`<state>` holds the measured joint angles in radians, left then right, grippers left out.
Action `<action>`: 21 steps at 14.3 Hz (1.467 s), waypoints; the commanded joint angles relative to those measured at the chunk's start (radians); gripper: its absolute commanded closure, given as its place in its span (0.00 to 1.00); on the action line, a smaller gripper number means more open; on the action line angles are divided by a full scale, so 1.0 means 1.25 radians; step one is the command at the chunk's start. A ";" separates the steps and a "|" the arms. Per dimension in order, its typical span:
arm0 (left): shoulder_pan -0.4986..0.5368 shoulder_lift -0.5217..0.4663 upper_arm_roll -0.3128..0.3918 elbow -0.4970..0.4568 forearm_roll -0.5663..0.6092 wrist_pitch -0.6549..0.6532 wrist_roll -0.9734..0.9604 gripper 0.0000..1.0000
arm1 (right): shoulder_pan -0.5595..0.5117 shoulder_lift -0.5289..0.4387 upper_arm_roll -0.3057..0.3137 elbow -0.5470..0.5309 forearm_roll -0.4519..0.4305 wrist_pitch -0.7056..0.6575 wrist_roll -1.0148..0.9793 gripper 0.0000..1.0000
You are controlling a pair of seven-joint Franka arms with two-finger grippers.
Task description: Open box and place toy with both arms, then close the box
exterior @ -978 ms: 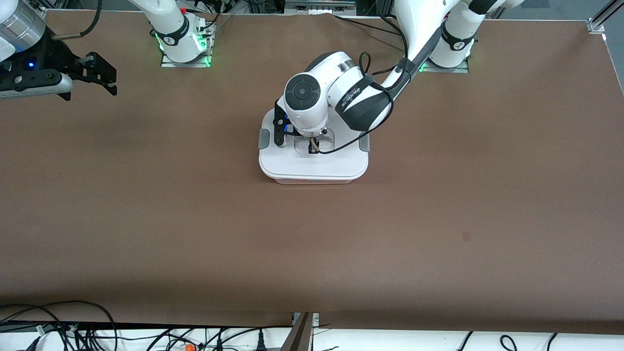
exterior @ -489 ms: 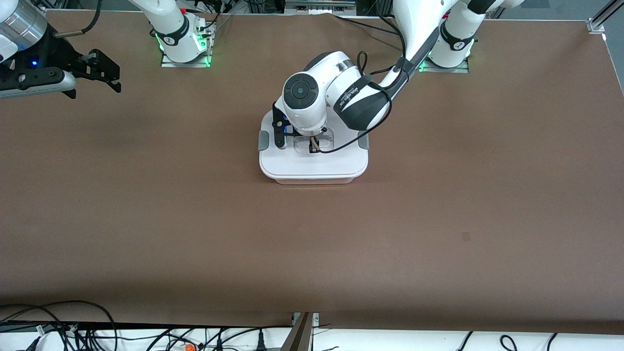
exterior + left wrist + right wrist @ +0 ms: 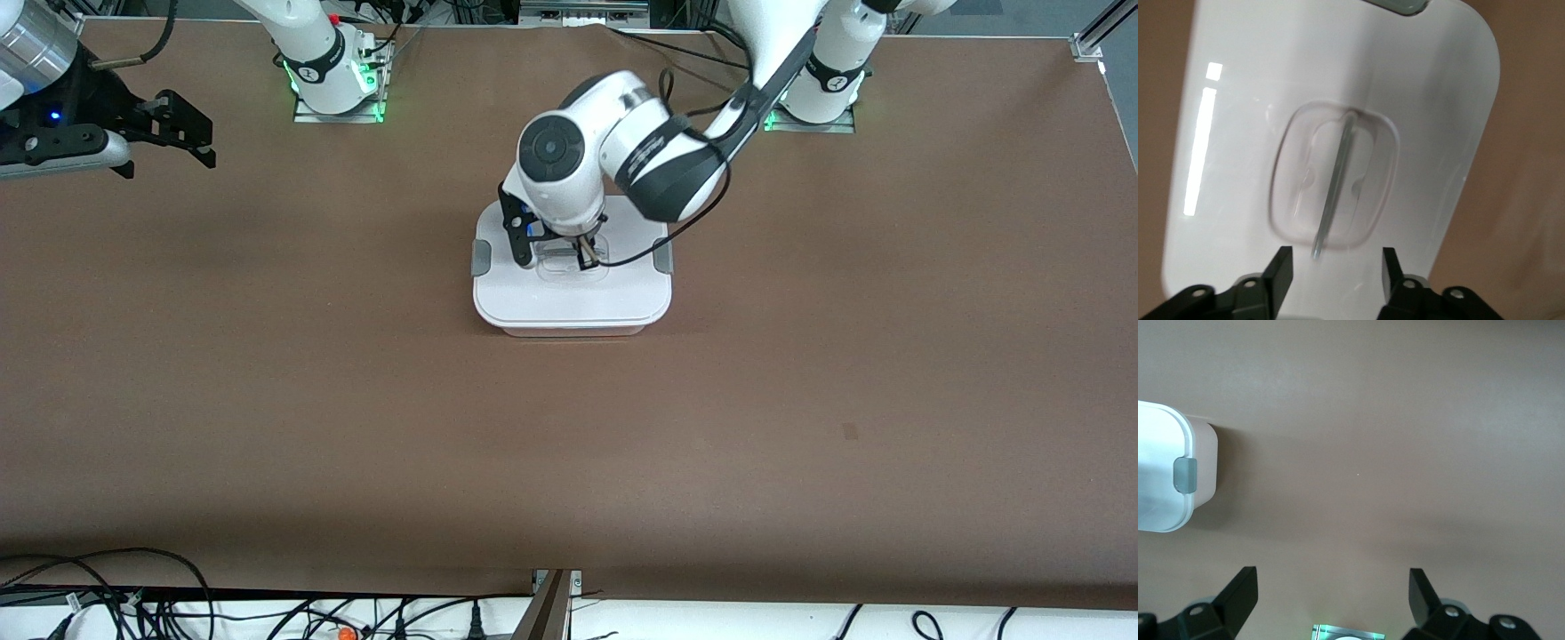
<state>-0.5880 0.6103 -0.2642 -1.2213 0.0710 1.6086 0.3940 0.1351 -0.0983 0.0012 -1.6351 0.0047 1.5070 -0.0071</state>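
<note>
Now the left pincer [image 3: 562, 258], clamped on the clear recessed handle [image 3: 1333, 179] a moment ago, has parted its fingers and lifted just above the lidded pale pink plastic box [image 3: 571, 298] mid-worktop [image 3: 800, 356]. Likely closing is finished. The right pincer [image 3: 182, 133] waits wide open, empty, at its own end.

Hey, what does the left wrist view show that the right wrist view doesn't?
Only the left wrist view shows the lid's clear recessed handle, with the left claw open above it.

Only the right wrist view shows the pale pink side wall of the box under the lid, a whole grey side clip, and the open right claw over the bare table.

Both show the box's white lid on the brown table.
</note>
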 commanded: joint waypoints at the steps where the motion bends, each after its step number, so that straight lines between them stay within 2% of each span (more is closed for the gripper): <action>1: 0.049 -0.127 0.011 -0.024 0.005 -0.099 -0.112 0.00 | -0.007 0.005 0.001 0.017 0.016 -0.015 0.000 0.00; 3: 0.118 -0.179 0.013 -0.024 0.006 -0.127 -0.167 0.00 | -0.007 0.005 0.001 0.017 0.016 -0.015 -0.002 0.00; 8: 0.313 -0.238 0.019 -0.023 0.039 -0.164 -0.188 0.00 | -0.007 0.006 0.001 0.017 0.016 -0.012 -0.002 0.00; 13: 0.504 -0.238 0.020 -0.004 0.033 -0.163 -0.215 0.00 | -0.007 0.006 0.001 0.017 0.016 -0.012 -0.002 0.00; 16: 0.537 -0.227 0.030 0.030 0.028 -0.146 -0.228 0.00 | -0.007 0.006 0.000 0.016 0.016 -0.013 -0.002 0.00; 17: 0.527 -0.251 0.054 0.005 0.030 -0.092 -0.254 0.00 | -0.009 0.006 0.000 0.016 0.016 -0.013 -0.002 0.00; 19: 0.524 -0.331 0.081 -0.106 -0.005 -0.033 -0.365 0.00 | -0.007 0.006 0.001 0.016 0.016 -0.014 -0.002 0.00; 21: 0.498 -0.450 0.125 -0.255 -0.015 0.027 -0.417 0.00 | -0.009 0.007 0.000 0.017 0.016 -0.004 -0.002 0.00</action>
<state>0.0700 0.2442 -0.1620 -1.2953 0.0764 1.5530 -0.0602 0.1339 -0.0969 -0.0009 -1.6343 0.0054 1.5076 -0.0071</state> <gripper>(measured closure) 0.000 0.000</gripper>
